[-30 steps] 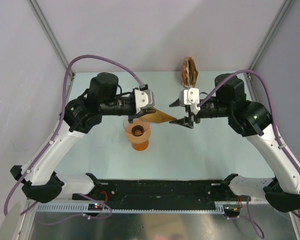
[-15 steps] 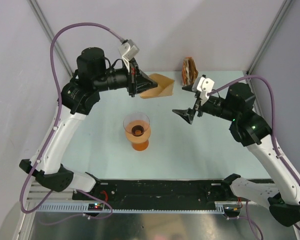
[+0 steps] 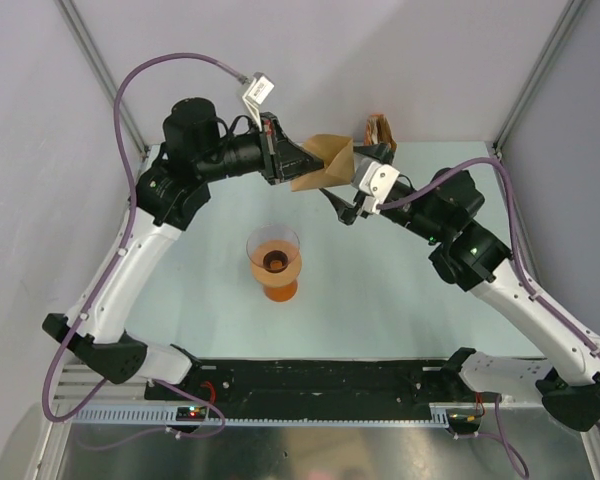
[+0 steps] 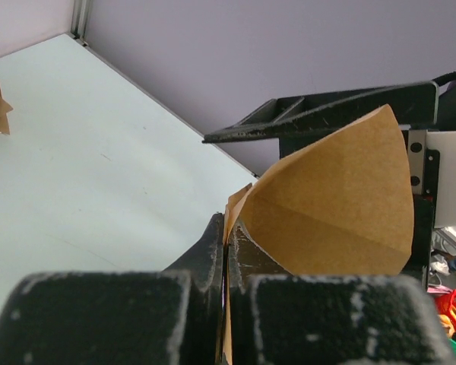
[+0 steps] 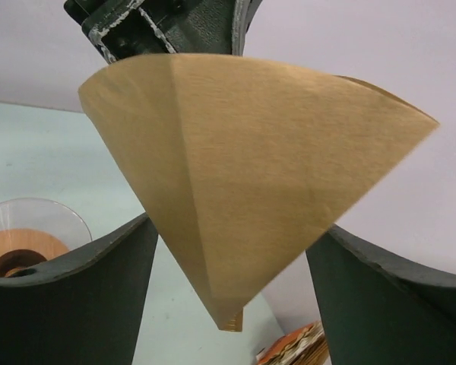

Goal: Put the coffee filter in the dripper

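Observation:
The coffee filter (image 3: 327,164), a tan paper cone, hangs in the air at the back of the table with my left gripper (image 3: 298,166) shut on its edge. In the left wrist view the paper (image 4: 334,198) sticks out from between the left gripper's (image 4: 226,228) pressed fingers. My right gripper (image 3: 342,186) stands open around the filter's (image 5: 235,167) pointed end, and its fingers (image 5: 83,281) are apart from the paper on both sides. The peach-orange dripper (image 3: 274,262) sits on the table below and nearer, also low in the right wrist view (image 5: 23,247).
An upright bundle of brown-and-orange papers (image 3: 382,135) stands against the back wall just behind the right gripper, and also shows in the right wrist view (image 5: 296,351). The enclosure's grey walls close in behind both grippers.
The left arm has lifted the filter from above the dripper to the back of the table. The right gripper let go, opened wide and moved up-left to straddle the filter's tip.

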